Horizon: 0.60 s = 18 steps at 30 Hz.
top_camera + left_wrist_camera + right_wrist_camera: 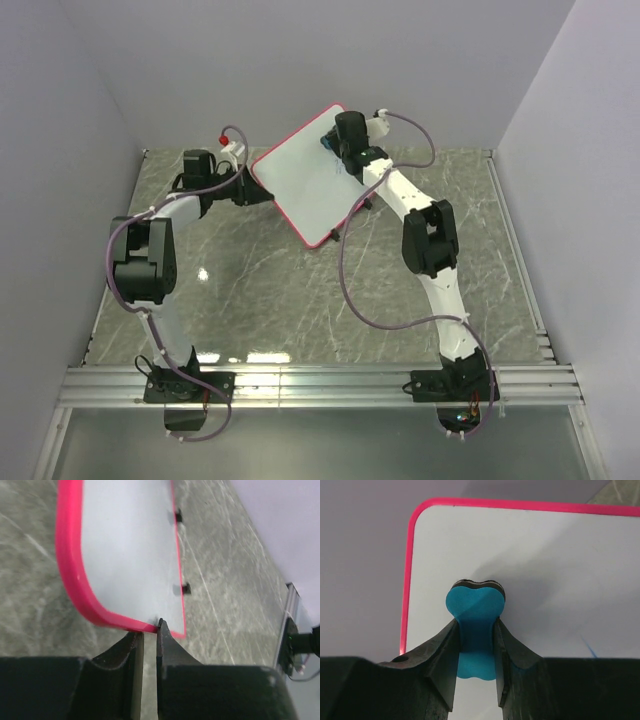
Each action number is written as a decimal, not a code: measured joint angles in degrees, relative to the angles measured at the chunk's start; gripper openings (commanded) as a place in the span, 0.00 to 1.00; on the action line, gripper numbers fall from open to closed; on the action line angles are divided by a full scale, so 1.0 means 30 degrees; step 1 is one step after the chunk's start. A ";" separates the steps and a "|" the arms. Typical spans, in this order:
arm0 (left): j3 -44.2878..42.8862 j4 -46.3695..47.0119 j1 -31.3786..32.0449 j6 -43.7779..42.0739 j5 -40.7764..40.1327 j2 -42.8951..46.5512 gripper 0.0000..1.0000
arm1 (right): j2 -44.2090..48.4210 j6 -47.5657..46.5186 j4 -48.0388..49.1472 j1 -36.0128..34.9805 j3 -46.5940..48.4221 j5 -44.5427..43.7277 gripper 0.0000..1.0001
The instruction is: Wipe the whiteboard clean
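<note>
The whiteboard (pixel 305 180), white with a pink-red frame, is held tilted above the table at the back centre. My left gripper (pixel 248 180) is shut on its left frame edge; in the left wrist view the fingertips (pixel 162 627) pinch the pink frame (pixel 100 612), and two black feet (pixel 186 588) show on the right-hand edge. My right gripper (pixel 338 148) is shut on a blue eraser (pixel 475 615) and presses its dark pad against the board (pixel 545 565) near a rounded corner. A short blue stroke (pixel 590 650) shows at the lower right of the right wrist view.
A grey-green marbled tabletop (pixel 260 290) lies under the board. An aluminium rail (pixel 320 385) runs along the near edge by the arm bases. Grey walls enclose the left, back and right. A slotted rail (pixel 292 625) lines the table's right side.
</note>
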<state>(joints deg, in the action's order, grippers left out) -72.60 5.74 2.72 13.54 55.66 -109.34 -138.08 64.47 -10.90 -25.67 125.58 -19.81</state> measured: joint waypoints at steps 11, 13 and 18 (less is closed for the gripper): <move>-0.0058 -0.2754 0.1887 -0.2834 0.0882 -0.0321 0.00 | 0.3096 0.1326 0.4146 0.0240 -0.8167 -0.0022 0.00; -0.0073 -0.3045 0.1923 -0.3213 0.0831 -0.0423 0.00 | 0.4393 0.1741 0.4379 0.0313 -1.0542 -0.0131 0.00; -0.0095 -0.3308 0.1800 -0.3606 0.0729 -0.0430 0.00 | 0.5697 0.2608 0.4670 0.0342 -1.3661 -0.0182 0.00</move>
<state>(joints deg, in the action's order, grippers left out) -72.88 -4.19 8.12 2.72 57.84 -110.63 -120.99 72.29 3.11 -24.64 84.60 -20.36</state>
